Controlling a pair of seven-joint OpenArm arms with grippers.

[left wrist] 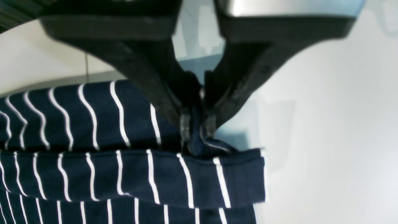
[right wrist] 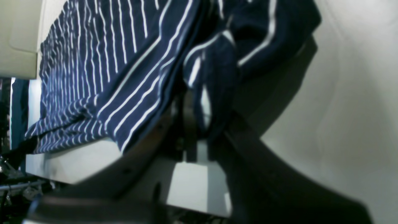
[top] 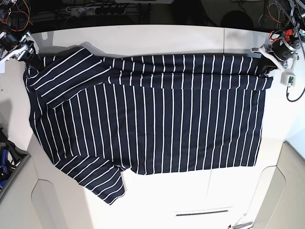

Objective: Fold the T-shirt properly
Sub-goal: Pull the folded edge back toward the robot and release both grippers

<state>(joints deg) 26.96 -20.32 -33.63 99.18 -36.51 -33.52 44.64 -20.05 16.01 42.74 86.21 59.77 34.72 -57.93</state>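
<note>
The T-shirt [top: 152, 124], dark navy with thin white stripes, lies spread sideways on the white table [top: 162, 200]. A narrow strip along its far edge is folded over. My left gripper [top: 264, 69] is at the far right corner of the shirt. In the left wrist view the left gripper [left wrist: 197, 127] is shut on a pinch of the T-shirt [left wrist: 124, 174] at its folded edge. My right gripper [top: 31, 59] is at the far left, by the sleeve. In the right wrist view the right gripper [right wrist: 202, 124] is shut on a bunched fold of the T-shirt [right wrist: 118, 77].
Dark gear and cables [top: 95, 8] lie beyond the table's left edge. A thin slot [top: 202, 213] marks the table near its front edge. Cream panels [top: 281, 195] flank the front corners. Loose wiring [top: 9, 14] sits behind the right arm.
</note>
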